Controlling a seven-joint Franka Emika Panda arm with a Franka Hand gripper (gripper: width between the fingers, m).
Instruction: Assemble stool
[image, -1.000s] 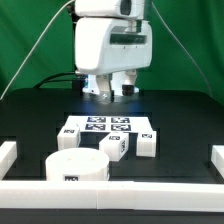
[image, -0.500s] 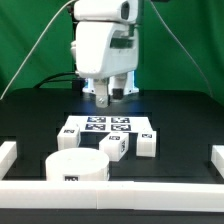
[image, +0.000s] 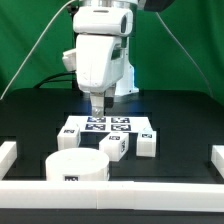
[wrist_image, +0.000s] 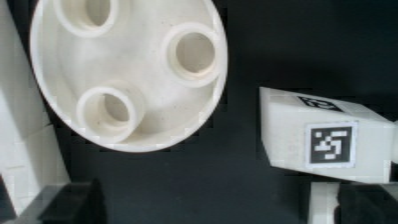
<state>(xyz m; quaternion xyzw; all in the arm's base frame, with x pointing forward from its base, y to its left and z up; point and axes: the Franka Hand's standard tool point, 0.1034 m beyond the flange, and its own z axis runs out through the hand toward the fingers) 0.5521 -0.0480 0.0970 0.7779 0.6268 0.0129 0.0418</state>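
Hovering over the black table (image: 170, 110) near the flat white marker board (image: 108, 127), the two-finger gripper (image: 99, 104) hangs spread and empty. The round white plastic stool seat (image: 77, 165) lies by the long white border rail (image: 150, 190), with blocky white tagged legs (image: 116, 147) just beside it.

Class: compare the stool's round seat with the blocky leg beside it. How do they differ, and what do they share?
Shape: the seat is a round disc, the leg a flat-faced box. Size: the seat is much wider than the leg. In the wrist view the seat shows three round sockets, the leg a black-and-white tag. Both are white and lie apart on the black table.
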